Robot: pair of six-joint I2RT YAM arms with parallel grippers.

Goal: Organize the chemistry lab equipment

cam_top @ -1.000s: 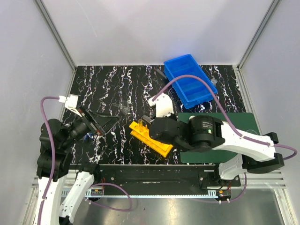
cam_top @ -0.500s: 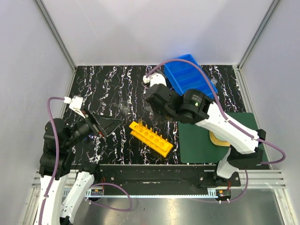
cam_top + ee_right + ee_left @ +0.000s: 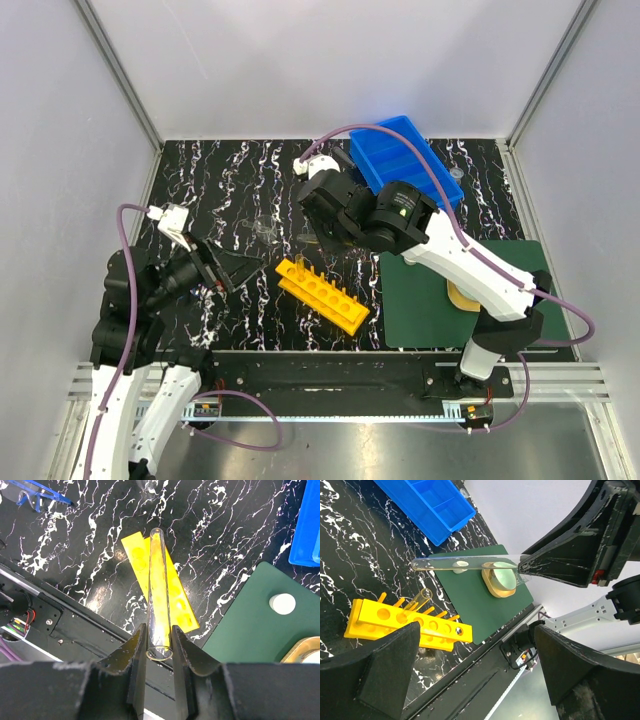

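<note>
Nearest, at the left front: left gripper (image 3: 238,264), hanging above the black marbled table (image 3: 200,190) with fingers spread wide and nothing between them. Close by on the marble, at the left: blue-framed goggles (image 3: 37,491).

Just past that, at mid-table: yellow rack (image 3: 322,295), lying slantwise on the marble, just beside the dark green mat (image 3: 420,320). Carries one clear glass tube (image 3: 418,599), leaning in a hole near its left end.

On the mat: small white round piece (image 3: 282,603), and near it a pale green dome on a tan disc (image 3: 501,578).

Farther in, above the table beyond the rack's left end: right gripper (image 3: 159,636), clamped on a second glass tube (image 3: 158,580). Grips it at the open mouth, closed end pointing out ahead. Holds it in the air, apart from the rack, roughly level in the left wrist view.

Left of that gripper: small clear beaker (image 3: 262,230) on the marble, too faint to make out well.

Farthest, at the back right: blue divided bin (image 3: 405,170), set askew on the table.
</note>
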